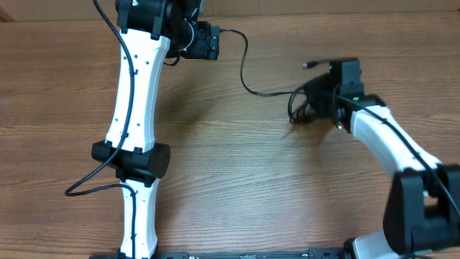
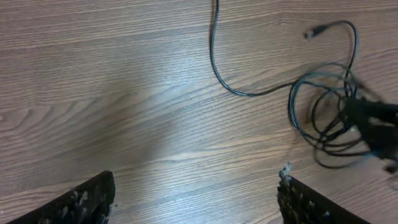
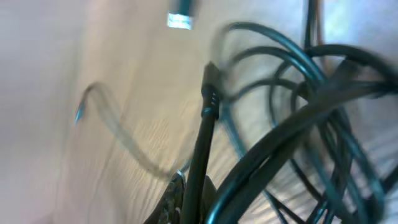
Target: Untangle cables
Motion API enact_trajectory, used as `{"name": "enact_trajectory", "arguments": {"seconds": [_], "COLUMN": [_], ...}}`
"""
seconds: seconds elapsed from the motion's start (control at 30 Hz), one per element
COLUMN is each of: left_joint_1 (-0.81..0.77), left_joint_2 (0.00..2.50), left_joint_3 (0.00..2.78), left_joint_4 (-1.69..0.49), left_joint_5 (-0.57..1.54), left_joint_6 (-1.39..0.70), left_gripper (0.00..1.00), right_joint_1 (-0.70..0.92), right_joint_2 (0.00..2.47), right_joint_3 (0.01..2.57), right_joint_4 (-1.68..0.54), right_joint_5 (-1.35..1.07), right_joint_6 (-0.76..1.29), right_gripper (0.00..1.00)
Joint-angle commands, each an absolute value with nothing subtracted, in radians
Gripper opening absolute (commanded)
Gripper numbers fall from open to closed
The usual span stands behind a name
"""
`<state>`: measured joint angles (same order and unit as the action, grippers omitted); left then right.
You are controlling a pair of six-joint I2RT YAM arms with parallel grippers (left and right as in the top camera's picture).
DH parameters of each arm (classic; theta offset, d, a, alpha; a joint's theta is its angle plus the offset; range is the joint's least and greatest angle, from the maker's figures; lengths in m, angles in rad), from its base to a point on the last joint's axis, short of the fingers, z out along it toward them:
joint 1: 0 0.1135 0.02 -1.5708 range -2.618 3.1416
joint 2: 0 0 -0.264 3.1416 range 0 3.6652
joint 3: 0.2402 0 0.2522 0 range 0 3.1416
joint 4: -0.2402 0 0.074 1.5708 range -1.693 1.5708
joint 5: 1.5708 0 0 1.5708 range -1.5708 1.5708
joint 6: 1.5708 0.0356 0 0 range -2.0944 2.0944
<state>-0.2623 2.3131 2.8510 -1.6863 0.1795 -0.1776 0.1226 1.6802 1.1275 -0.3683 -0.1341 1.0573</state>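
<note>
Cables (image 3: 298, 127) loop around the right pincer (image 1: 325, 101), grip unclear; left pincer (image 2: 199, 202), fingers apart, should tease one strand away slowly.

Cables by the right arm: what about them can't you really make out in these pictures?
1. Long cable: its far end is hidden under the left gripper overhead, and cut off by the left wrist view's top edge.
2. Tangle: too small overhead, and too blurred in the right wrist view, to count cords.
3. Right gripper: blur hides whether it grips anything.
</note>
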Motion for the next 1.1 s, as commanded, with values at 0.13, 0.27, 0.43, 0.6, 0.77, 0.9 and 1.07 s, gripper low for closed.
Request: {"name": "enact_trajectory", "arguments": {"seconds": [0.13, 0.27, 0.43, 0.6, 0.77, 0.9, 1.07], "left_joint_1": [-0.269, -0.269, -0.27, -0.27, -0.27, -0.27, -0.27], "left_joint_2": [2.296, 2.296, 2.297, 2.297, 2.297, 2.297, 2.297], "left_joint_3": [2.849, 2.849, 2.848, 2.849, 2.849, 2.848, 2.848], "left_joint_4": [-1.66, -1.649, -1.649, -1.658, -1.678, -1.678, -1.68], "left_joint_5": [0.177, 0.185, 0.204, 0.227, 0.226, 0.226, 0.226], "left_joint_6": [-0.134, -0.134, -0.125, -0.105, -0.08, -0.077, -0.078], "left_gripper": [0.87, 0.88, 0.89, 0.91, 0.91, 0.92, 0.91], "right_joint_1": [0.205, 0.293, 0.345, 0.345, 0.331, 0.255, 0.163], "right_joint_2": [1.408, 1.308, 1.273, 1.274, 1.277, 1.286, 1.334], "right_joint_3": [1.375, 1.39, 1.39, 1.389, 1.387, 1.387, 1.383], "right_joint_4": [-0.525, -0.617, -0.693, -0.754, -0.863, -0.937, -1.007], "right_joint_5": [-0.349, -0.382, -0.292, -0.186, 0.268, 0.402, 0.278], "right_joint_6": [0.433, 0.029, -0.08, -0.039, 0.279, 0.538, 0.588], "right_gripper": [0.04, 0.04, 0.04, 0.17, 0.55, 1.0, 0.79]}}
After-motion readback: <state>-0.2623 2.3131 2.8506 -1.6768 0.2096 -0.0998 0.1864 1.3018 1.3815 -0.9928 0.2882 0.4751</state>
